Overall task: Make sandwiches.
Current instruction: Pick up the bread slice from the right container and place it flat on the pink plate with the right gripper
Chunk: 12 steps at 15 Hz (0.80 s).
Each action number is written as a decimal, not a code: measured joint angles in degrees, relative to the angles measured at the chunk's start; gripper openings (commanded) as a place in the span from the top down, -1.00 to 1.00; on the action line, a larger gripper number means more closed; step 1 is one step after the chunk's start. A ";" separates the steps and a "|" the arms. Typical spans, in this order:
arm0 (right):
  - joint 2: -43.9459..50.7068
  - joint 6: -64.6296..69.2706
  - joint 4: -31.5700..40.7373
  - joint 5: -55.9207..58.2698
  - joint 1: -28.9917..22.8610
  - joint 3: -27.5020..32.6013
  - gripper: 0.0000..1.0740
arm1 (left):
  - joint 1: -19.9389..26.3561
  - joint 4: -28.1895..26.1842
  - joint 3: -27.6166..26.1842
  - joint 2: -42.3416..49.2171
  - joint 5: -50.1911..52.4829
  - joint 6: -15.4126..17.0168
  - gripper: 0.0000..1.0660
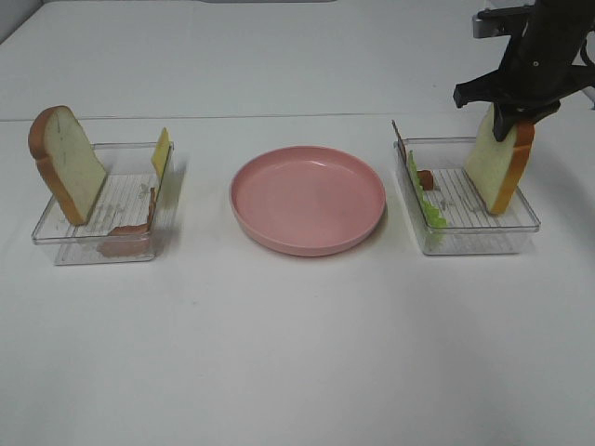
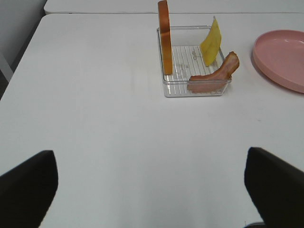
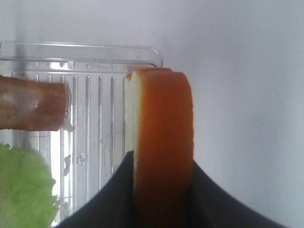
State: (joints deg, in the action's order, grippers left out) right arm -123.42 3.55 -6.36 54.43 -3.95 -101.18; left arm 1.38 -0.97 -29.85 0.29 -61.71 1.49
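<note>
Clamped by the right jaws at its top edge: a bread slice [image 1: 502, 167], at the upper right of the overhead frame. In the right wrist view, dark fingers [image 3: 213, 204] pressed against both sides of its orange crust. Slice upright, a little tilted, inside a clear tray [image 1: 483, 243] at the right of the frame; hard to tell whether its lower edge touches the tray floor. In the same tray, toward its left wall, a lettuce leaf [image 1: 430, 209] and a bacon strip [image 1: 425, 177], both apart from the slice.

Pink plate [image 1: 307, 249] at the centre of the white bench [image 1: 297, 372], between the two trays.

At the left of the frame, a second tray [image 1: 93, 253] with another bread slice [image 1: 70, 167] leaning at its left end, a cheese slice [image 1: 161, 153] propped against its right wall, and a second bacon strip [image 1: 133, 228] draped over its near right corner.

Wide apart and gripping nothing, the left jaws: one finger in each lower corner of the left wrist view, over bare bench, well short of the second tray.
</note>
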 measured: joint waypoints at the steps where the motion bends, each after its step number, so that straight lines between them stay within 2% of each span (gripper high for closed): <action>1: 0.34 0.00 0.17 0.40 0.00 0.00 1.00 | 0.00 0.00 0.00 0.00 0.00 0.00 -0.87; 6: 9.00 -1.60 3.95 7.85 -0.17 -5.56 1.00 | 0.00 0.00 0.00 0.00 0.00 0.00 -0.87; 7: 12.26 -2.69 5.16 9.22 -2.35 -7.79 1.00 | 0.00 0.00 0.00 0.00 0.00 0.00 -0.87; 11: 13.98 -2.98 8.02 9.51 -9.91 -8.25 1.00 | 0.00 0.00 0.00 0.00 0.00 0.00 -0.87; 12: 13.98 -2.98 11.46 8.48 -15.47 -8.25 1.00 | 0.00 0.00 0.00 0.00 0.00 0.00 -0.87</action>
State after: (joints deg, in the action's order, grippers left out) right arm -109.43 0.57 5.10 62.91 -19.42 -109.43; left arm 1.38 -0.97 -29.85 0.29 -61.71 1.49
